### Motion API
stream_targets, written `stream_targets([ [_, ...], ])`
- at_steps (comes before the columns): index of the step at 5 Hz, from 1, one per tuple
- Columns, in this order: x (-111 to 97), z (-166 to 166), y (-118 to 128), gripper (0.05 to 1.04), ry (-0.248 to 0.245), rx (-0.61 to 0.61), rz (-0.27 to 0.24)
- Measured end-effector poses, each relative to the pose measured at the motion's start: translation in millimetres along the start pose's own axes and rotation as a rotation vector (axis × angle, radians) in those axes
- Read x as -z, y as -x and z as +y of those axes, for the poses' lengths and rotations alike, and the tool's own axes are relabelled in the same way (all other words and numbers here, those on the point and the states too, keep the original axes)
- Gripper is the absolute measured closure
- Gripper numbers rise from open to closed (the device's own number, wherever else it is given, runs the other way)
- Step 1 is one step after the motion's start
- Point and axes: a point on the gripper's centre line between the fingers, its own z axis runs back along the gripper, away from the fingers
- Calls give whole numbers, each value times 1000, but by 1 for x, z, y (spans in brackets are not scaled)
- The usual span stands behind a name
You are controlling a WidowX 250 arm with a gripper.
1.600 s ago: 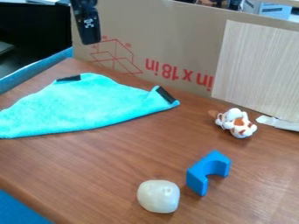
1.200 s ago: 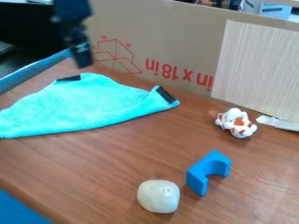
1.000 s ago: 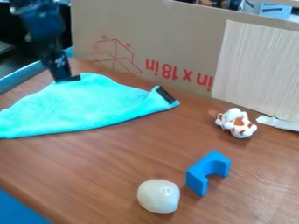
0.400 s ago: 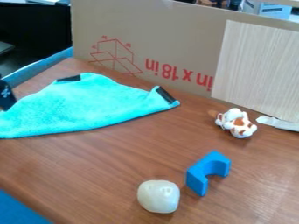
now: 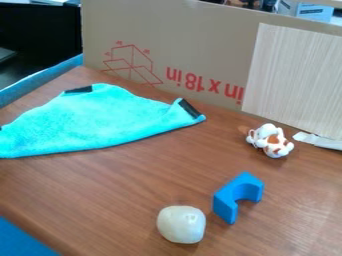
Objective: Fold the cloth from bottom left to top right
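Observation:
At the far left edge, a small dark tip of the gripper (image 5: 1,128) shows beside the cloth's left end; whether it touches the cloth I cannot tell. The turquoise cloth (image 5: 100,120) lies on the left part of the table, its left end cut off by the view's edge. Its lower edge runs slanting up to a corner at the right. One black patch sits on the cloth's top edge and another on that right corner.
On the brown table (image 5: 120,185) stand a white rounded object (image 5: 181,224), a blue arch-shaped block (image 5: 235,196) and a white-and-orange toy (image 5: 270,140). A cardboard panel (image 5: 194,50) walls off the back, with a pale wooden board (image 5: 294,80) against it.
The gripper came down from the top left toward the cloth's top edge, then moved left and down, almost out of view. The cloth has not visibly moved.

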Motion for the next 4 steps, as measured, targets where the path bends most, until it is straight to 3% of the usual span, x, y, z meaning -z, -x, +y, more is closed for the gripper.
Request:
stream_targets([
  [1,5,8,6,82,-17,-74,-16],
  [4,28,8,14,117,-53,-110,32],
])
